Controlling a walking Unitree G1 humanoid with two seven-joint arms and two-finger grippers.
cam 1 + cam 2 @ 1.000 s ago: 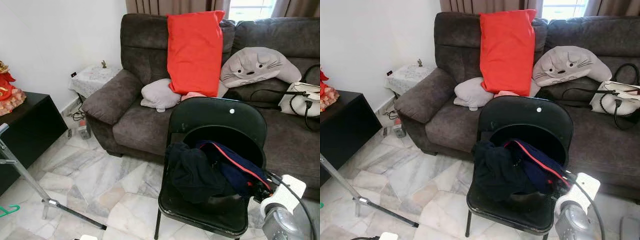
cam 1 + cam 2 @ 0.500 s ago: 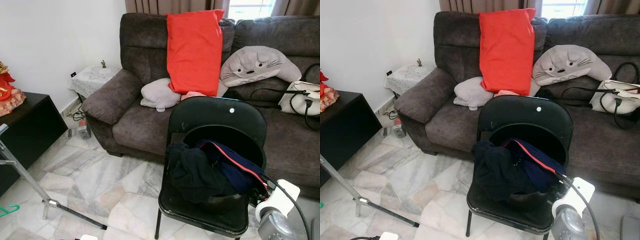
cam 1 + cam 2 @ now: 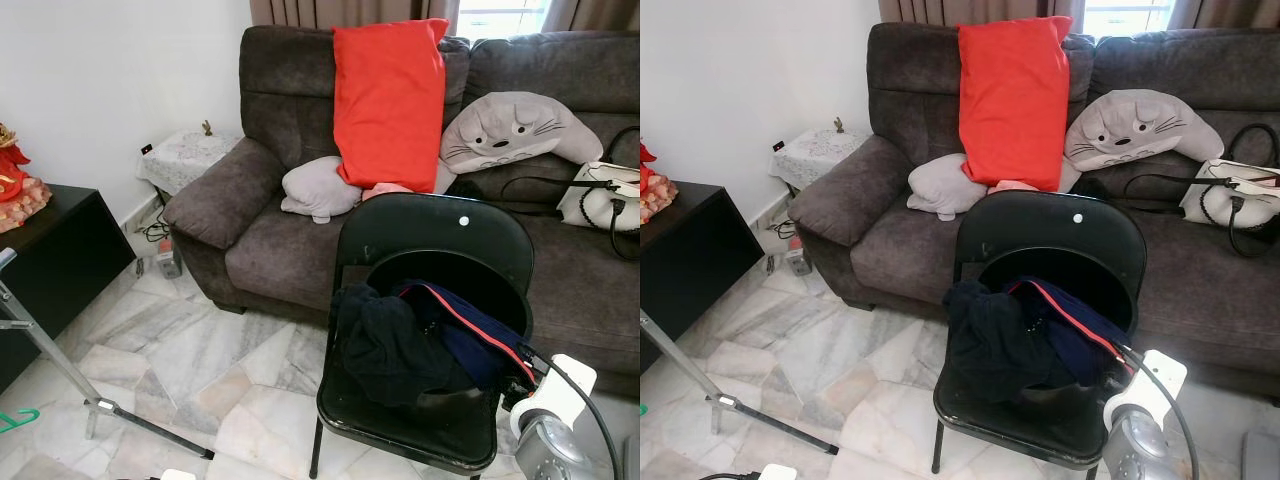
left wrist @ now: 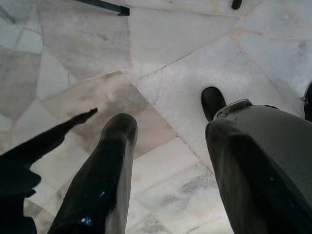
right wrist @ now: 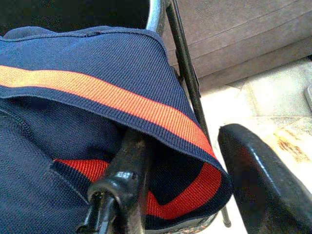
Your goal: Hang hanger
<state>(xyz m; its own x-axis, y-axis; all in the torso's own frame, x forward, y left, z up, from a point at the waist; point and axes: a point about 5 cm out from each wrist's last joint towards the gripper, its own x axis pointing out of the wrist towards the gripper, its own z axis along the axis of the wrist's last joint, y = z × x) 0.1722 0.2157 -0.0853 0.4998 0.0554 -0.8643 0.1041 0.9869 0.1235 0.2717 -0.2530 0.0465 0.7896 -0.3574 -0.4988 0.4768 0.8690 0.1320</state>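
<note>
premises: home living room. evidence: dark grey fabric sofa against wall, red cushion and cat-face plush pillow on it; curtained window behind; lace-covered side table in corner; marble-pattern tile floor; black folding chair holding heap of clothing; white handbag on sofa seat.
</note>
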